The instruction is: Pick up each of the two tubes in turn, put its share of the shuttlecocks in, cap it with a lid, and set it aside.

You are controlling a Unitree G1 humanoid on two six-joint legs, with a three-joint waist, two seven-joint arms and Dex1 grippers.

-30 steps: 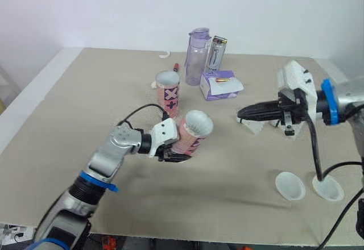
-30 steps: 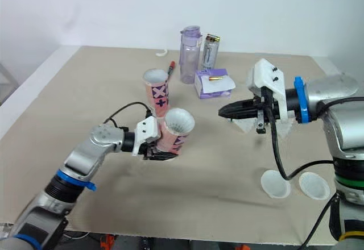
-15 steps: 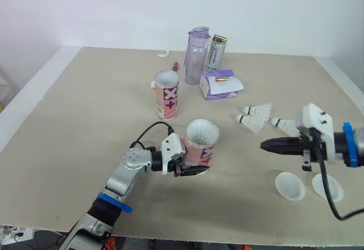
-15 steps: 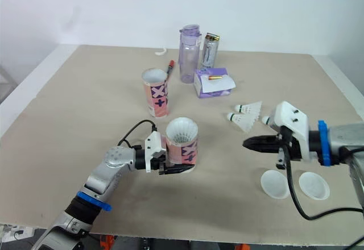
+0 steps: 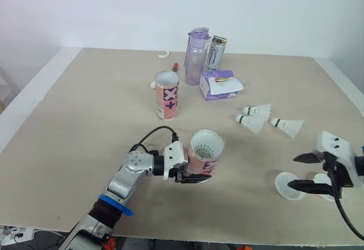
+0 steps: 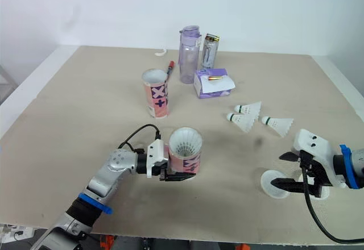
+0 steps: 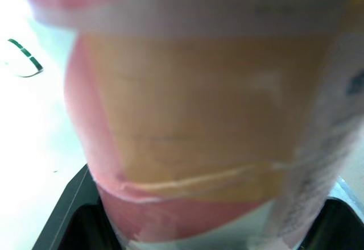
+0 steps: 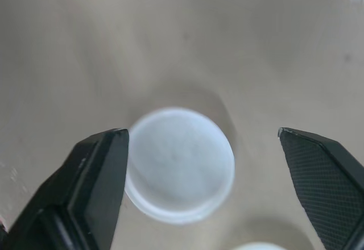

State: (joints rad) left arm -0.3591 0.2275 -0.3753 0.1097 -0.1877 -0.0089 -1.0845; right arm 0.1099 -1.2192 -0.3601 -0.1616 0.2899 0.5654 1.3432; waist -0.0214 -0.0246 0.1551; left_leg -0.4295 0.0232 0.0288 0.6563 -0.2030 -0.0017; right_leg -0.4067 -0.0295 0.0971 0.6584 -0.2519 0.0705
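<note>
One round white plastic lid (image 8: 179,165), likely flimsy and best pinched by its rim, lies before the wide-open right gripper (image 6: 277,169) while the left gripper (image 6: 177,175) clamps a pink cardboard tube (image 6: 186,158).

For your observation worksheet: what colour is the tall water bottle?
The water bottle is translucent purple, clearest in the left eye view.
</note>
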